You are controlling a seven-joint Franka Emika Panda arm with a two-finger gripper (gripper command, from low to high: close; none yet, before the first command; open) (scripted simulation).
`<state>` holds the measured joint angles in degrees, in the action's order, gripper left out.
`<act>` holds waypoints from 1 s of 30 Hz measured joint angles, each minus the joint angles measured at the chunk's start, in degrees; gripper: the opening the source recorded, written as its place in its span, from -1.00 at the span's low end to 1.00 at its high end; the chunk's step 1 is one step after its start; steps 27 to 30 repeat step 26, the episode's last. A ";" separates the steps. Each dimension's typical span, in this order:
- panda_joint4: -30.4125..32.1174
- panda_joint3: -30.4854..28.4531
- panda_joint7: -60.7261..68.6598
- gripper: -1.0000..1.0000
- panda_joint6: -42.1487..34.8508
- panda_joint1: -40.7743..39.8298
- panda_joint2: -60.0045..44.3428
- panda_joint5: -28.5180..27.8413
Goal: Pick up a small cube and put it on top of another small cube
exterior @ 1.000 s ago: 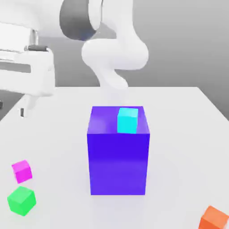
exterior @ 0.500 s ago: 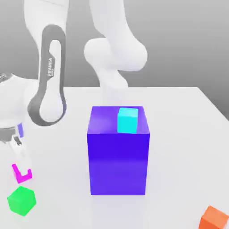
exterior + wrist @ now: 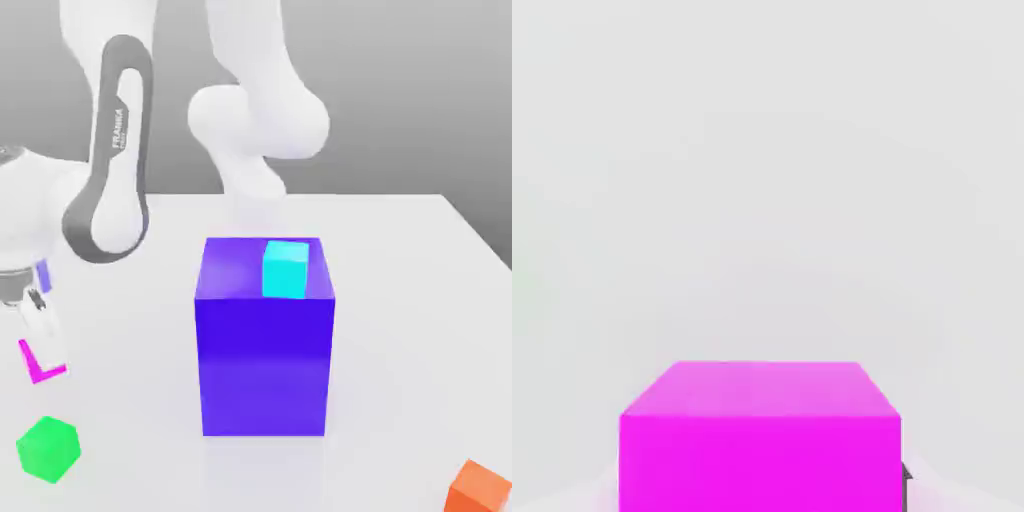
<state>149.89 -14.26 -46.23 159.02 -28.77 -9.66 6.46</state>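
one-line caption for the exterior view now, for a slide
Panda hand gripping the magenta cube, green cube nearby, cyan cube atop the blue block

And there's the arm (image 3: pixel 105 130), nearly all glossy white, built from smooth rounded tubes and bulging joints that flow into one another. A dark grey band, a long loop with rounded ends, runs around a white inset on one link, and there on the band I read FRANKA in small pale capitals. Down by the wrist, a grey ring circles the white shell, with a small blue-violet patch close by. The gripper (image 3: pixel 45 335) is white as well, slim, with a little dark detail near its top.
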 joint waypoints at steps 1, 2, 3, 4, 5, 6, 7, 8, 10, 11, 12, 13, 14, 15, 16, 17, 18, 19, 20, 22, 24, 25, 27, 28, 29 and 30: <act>-0.57 0.33 1.10 -1.00 -0.67 0.16 0.09 -0.56; -1.18 0.72 2.38 -1.00 -1.35 0.31 0.12 -0.97; -1.82 1.16 3.70 -1.00 -2.01 0.44 0.12 -1.36; -2.46 1.60 5.06 -1.00 -2.66 0.58 0.11 -1.72; -3.10 2.07 6.43 -1.00 -3.30 0.72 0.09 -2.05; -3.75 2.55 7.83 -1.00 -3.94 0.86 0.08 -2.37; -4.39 3.15 9.20 -1.00 -4.55 0.86 0.08 -2.73; -5.05 3.64 10.62 -1.00 -5.22 1.02 0.07 -2.98; -6.35 4.64 13.55 -1.00 -6.47 1.33 0.08 -3.46; -6.99 5.15 15.02 -1.00 -7.10 1.49 0.09 -3.67; -7.64 5.69 16.51 -1.00 -7.72 1.62 0.11 -3.87; -8.29 6.20 18.01 -1.00 -8.35 1.80 0.14 -4.05; -8.94 6.72 19.53 -1.00 -8.97 1.99 0.17 -4.21; -9.59 7.25 21.06 -1.00 -9.59 2.17 0.21 -4.35; -10.23 7.78 22.59 -1.00 -10.21 2.36 0.26 -4.48; -10.88 8.30 24.14 -1.00 -10.81 2.57 0.30 -4.58; -11.26 8.65 25.04 -1.00 -10.17 2.65 -0.66 -4.45; -11.52 8.94 25.63 -1.00 -8.92 2.62 -2.11 -4.20; -11.71 9.20 26.05 -1.00 -7.36 2.52 -3.84 -3.90; -11.97 9.79 26.68 -1.00 -3.80 2.11 -7.72 -3.22; -12.03 9.89 26.82 1.00 -2.84 2.04 -8.77 -3.02; -12.03 9.89 26.82 1.00 -2.84 2.04 -8.77 -3.02; -12.03 9.89 26.82 1.00 -2.84 2.04 -8.77 -3.02; -12.03 9.89 26.82 1.00 -2.84 2.04 -8.77 -3.02; -12.03 9.89 26.82 1.00 -2.84 2.04 -8.77 -3.02; -12.03 9.89 26.82 1.00 -2.84 2.04 -8.77 -3.02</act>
